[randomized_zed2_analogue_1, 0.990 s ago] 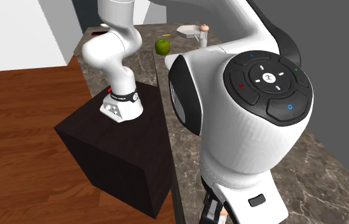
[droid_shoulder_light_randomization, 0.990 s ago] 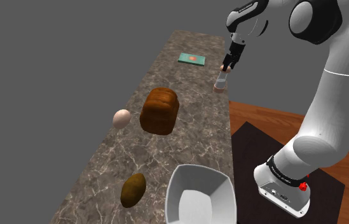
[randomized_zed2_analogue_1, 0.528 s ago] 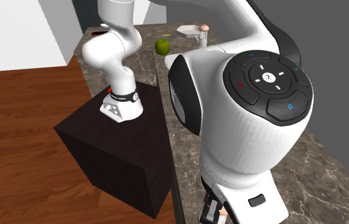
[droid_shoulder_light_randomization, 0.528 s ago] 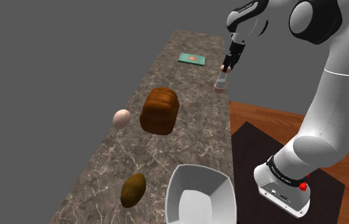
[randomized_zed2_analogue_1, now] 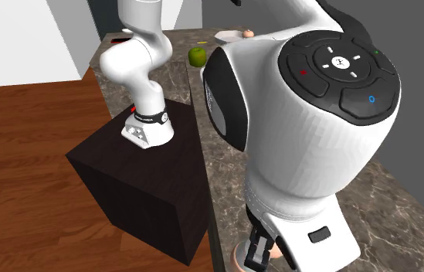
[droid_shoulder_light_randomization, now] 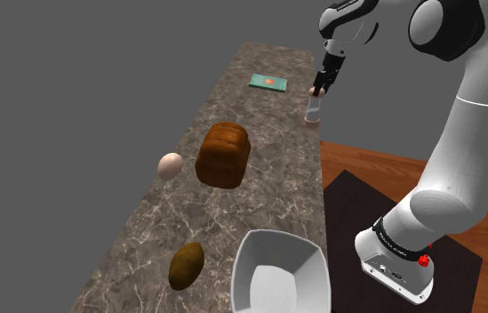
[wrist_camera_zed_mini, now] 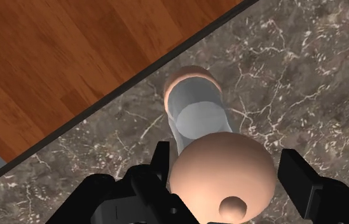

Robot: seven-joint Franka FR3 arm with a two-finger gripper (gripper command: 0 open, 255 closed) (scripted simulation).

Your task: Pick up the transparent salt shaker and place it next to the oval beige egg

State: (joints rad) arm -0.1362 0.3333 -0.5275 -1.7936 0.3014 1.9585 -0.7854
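The salt shaker (droid_shoulder_light_randomization: 314, 108) is a clear glass body with a pinkish cap and base, near the far end of the marble counter (droid_shoulder_light_randomization: 260, 191) by its edge on the stand's side. My gripper (droid_shoulder_light_randomization: 320, 90) comes down on it from above and is shut on its cap. In the wrist view the cap (wrist_camera_zed_mini: 220, 172) sits clasped between the two black fingers (wrist_camera_zed_mini: 158, 167), and the clear body (wrist_camera_zed_mini: 197, 114) hangs below, just off the counter. The beige egg (droid_shoulder_light_randomization: 171, 164) lies mid-counter at the edge away from the stand, beside a brown loaf (droid_shoulder_light_randomization: 224, 154).
A green card (droid_shoulder_light_randomization: 269, 82) lies at the counter's far end. A brown potato (droid_shoulder_light_randomization: 186, 265) and a white bowl (droid_shoulder_light_randomization: 282, 271) sit at the near end. The loaf stands between shaker and egg. A green apple (randomized_zed2_analogue_1: 198, 56) rests on the counter behind the arm's base. Wooden floor lies beyond the counter edge.
The fingers went from open to shut on the shaker's cap. Since then the hand has risen a little, carrying the shaker up off the counter.
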